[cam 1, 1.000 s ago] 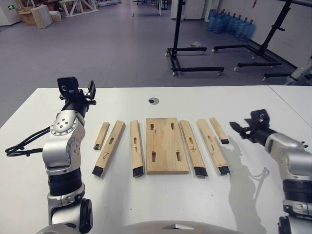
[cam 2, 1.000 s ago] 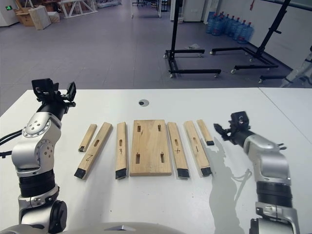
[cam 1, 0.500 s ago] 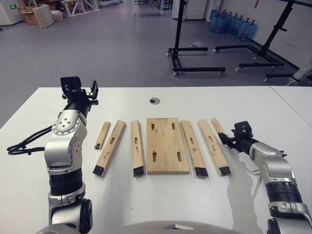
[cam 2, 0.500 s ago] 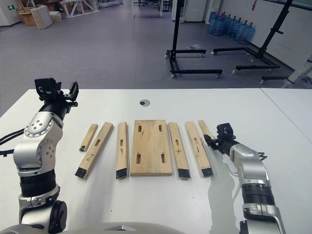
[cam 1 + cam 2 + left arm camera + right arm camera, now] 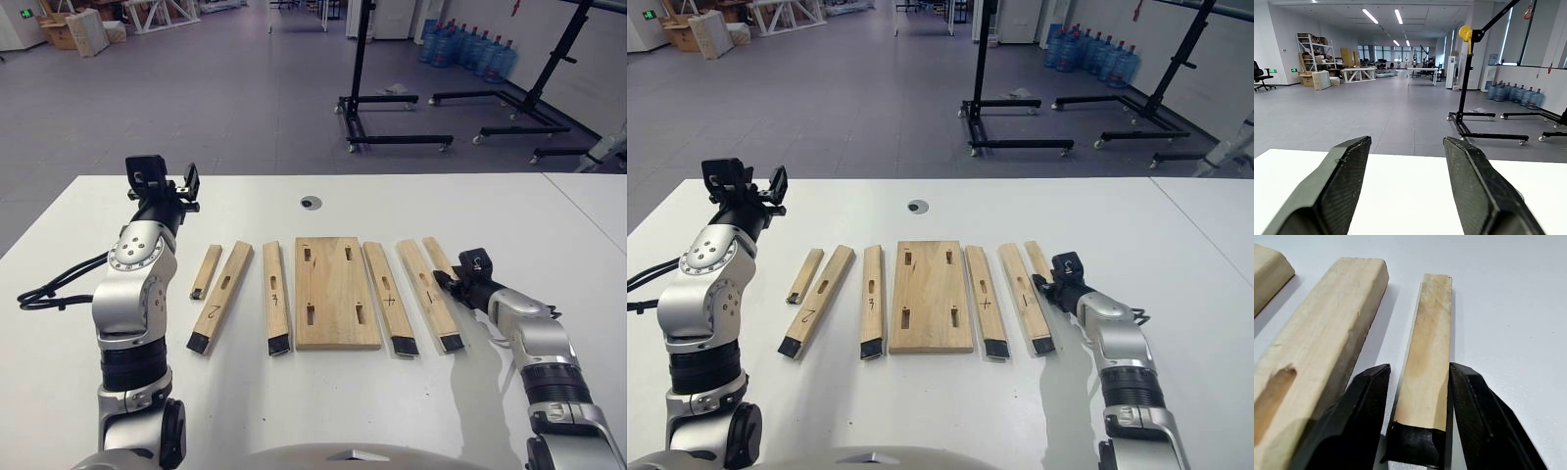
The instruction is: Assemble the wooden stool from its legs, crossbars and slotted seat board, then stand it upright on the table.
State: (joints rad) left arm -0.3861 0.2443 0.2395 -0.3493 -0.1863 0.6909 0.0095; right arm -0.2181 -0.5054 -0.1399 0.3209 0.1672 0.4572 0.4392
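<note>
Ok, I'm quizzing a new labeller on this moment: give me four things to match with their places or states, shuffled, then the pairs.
1. seat board
2. left gripper
3. right gripper
4. round hole

A. low, fingers either side of the short bar
B. set in the table, beyond the board's far edge
C. flat at the table's middle
D. raised over the table's left side, open, empty

Pairs: 1-C, 2-D, 3-A, 4-B

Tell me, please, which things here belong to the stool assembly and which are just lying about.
Job: seat board, slotted legs, short crossbars.
Lying about: table grommet, black stands, water bottles.
</note>
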